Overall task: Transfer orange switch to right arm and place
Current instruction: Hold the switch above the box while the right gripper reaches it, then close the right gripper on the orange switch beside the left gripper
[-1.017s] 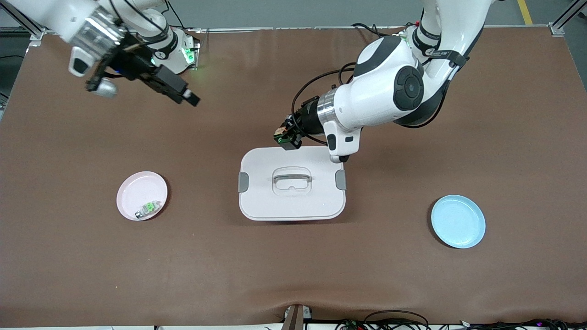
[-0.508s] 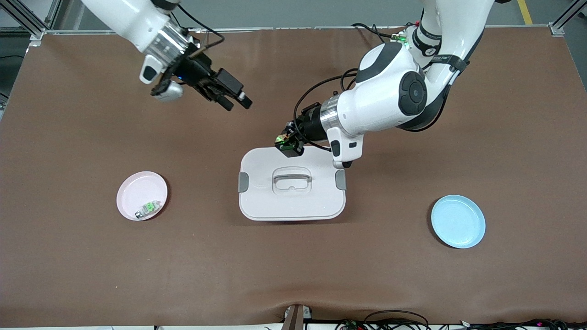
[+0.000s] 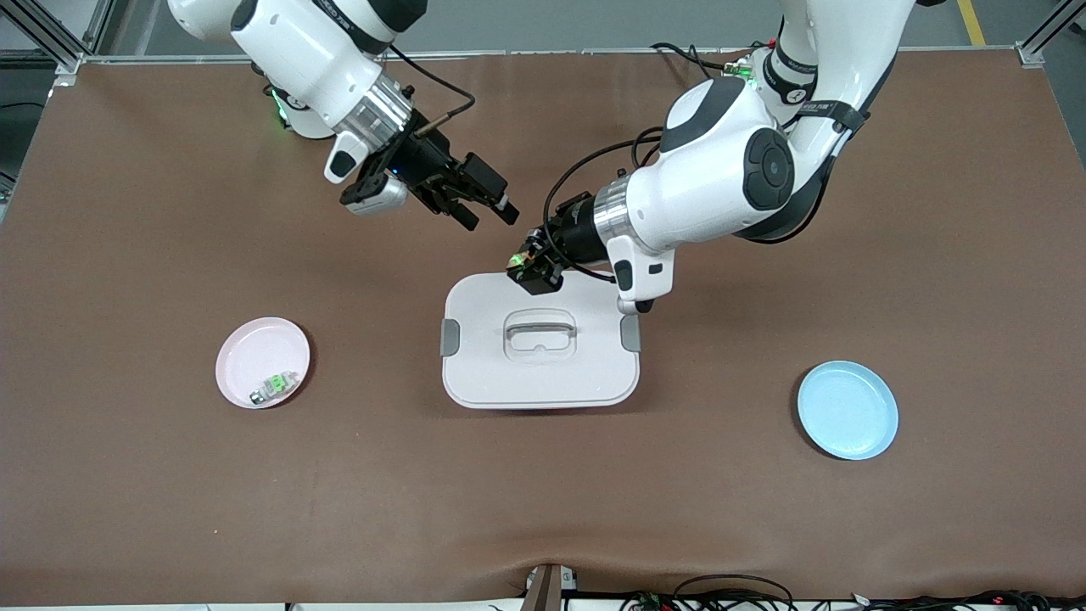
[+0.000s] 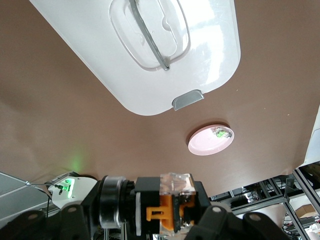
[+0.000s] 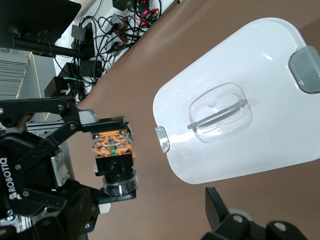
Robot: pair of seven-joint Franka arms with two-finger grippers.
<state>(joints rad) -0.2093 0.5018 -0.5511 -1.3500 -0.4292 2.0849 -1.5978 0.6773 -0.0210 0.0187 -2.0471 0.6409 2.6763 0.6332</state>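
While the left arm's black two-finger gripper (image 3: 528, 265) hangs over the edge of the white lidded box (image 3: 540, 373) that lies farthest from the front camera, its fingers are clamped on the tiny black blocky switch with the orange middle (image 5: 112, 145), held up in the air and not resting on anything. The right arm's black two-finger gripper (image 3: 485, 202) hovers over bare brown table mat (image 3: 543, 501) just beside it, toward the right arm's end of the table, fingers spread wide with nothing between them. The handover turns on this: the switch lies straight ahead of the right gripper's spread fingers, with a short gap of air separating the two. In the right wrist view the switch's long axis seems to run from its orange body down to a round black-and-silver collar, crosswise to the left gripper's fingers, so its middle, between the fingers, looks the freest part to take. I judge the right gripper need only travel a little toward the left one, staying level with the part, before closing. The pale pink round plate (image 3: 262, 373), holding a small green-and-silver part (image 3: 273, 386), sits well apart toward the right arm's end; the pale blue round plate (image 3: 847, 409) sits toward the left arm's end.
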